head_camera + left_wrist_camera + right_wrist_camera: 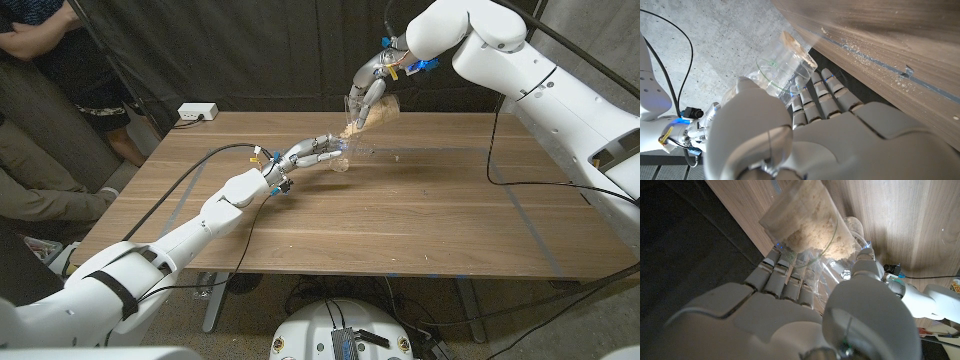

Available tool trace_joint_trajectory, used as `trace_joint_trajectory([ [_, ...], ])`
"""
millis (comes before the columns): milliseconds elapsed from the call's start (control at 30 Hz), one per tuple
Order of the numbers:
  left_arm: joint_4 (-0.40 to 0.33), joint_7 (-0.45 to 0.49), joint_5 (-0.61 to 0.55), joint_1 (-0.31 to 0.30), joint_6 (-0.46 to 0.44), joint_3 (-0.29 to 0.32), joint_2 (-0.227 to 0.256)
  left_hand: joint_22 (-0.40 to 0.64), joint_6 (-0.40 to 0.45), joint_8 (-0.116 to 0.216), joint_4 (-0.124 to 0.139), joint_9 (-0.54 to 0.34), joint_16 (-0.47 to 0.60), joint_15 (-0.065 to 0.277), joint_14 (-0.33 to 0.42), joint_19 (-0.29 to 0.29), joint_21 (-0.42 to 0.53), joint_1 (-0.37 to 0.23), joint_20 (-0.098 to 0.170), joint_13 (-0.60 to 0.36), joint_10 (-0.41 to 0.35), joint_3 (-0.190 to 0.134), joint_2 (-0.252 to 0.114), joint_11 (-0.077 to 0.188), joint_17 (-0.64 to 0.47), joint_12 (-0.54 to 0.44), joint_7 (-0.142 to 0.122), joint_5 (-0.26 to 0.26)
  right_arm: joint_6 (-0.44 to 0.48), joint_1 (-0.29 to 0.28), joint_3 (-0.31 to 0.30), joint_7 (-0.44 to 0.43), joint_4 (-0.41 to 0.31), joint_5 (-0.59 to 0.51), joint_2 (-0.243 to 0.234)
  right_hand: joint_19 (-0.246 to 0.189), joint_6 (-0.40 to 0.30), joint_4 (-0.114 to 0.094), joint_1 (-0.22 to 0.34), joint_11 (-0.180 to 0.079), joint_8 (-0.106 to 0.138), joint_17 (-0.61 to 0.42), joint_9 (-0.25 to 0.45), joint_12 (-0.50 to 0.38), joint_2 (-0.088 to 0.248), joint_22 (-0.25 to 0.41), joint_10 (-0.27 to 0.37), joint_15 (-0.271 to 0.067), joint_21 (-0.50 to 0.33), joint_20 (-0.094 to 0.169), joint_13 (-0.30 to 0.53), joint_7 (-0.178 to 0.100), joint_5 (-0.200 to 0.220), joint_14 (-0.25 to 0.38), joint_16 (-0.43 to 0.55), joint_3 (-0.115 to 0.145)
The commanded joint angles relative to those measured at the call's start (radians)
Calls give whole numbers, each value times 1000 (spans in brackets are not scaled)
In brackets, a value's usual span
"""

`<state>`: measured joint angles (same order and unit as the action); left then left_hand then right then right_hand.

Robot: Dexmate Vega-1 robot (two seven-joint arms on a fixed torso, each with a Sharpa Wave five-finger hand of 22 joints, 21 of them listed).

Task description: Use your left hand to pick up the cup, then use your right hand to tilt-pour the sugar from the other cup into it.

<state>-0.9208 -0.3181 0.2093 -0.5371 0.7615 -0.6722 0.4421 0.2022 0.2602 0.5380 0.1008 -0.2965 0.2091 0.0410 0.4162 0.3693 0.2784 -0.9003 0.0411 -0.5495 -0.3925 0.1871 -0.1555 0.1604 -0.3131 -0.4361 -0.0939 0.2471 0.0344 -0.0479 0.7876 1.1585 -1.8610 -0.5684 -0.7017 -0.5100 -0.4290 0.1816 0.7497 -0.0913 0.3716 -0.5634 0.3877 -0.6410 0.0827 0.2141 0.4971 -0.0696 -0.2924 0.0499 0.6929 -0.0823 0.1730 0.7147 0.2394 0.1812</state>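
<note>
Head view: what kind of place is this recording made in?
Probably a lab or test workspace, not a home. A black curtain hangs behind the wooden table, a power strip and loose cables sit on it, the floor is bare concrete, and a person sits by the table's corner.

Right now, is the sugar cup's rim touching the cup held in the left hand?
Cannot tell. In the head view the sugar cup tilts above the empty cup, but the clear rims blur together.

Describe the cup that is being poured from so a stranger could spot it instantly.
Look at the far side of the wooden table, where the right robot hand is raised. It grips a clear plastic cup of brown sugar, tilted mouth-down. The empty clear cup sits lower, in the left robot hand.
</note>
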Motion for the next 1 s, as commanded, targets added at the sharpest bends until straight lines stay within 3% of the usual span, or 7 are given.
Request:
trace_joint_trajectory([
  [33,-3,2,0,-2,3,3,0,5,5,9,1,-2,2,137,8,1,6,-7,1,-4,-9,-3,1,1,-5,-3,-3,-2,-18,0,0,12,1,-17,6,-1,-13,-40,5,-6,0,-2,3,-10,8,2,13,-165,3,70,2,-5,8,14,-4,51],
  [1000,-8,3,1,-4,-1,1,0,5,9,12,3,-1,1,137,9,1,6,-8,4,-4,-12,-4,2,1,-5,-4,-1,-3,-59,13,9,42,23,-33,15,2,-21,-40,6,-1,-1,-5,6,-9,8,2,20,-165,6,70,4,-5,9,18,-4,53],
])
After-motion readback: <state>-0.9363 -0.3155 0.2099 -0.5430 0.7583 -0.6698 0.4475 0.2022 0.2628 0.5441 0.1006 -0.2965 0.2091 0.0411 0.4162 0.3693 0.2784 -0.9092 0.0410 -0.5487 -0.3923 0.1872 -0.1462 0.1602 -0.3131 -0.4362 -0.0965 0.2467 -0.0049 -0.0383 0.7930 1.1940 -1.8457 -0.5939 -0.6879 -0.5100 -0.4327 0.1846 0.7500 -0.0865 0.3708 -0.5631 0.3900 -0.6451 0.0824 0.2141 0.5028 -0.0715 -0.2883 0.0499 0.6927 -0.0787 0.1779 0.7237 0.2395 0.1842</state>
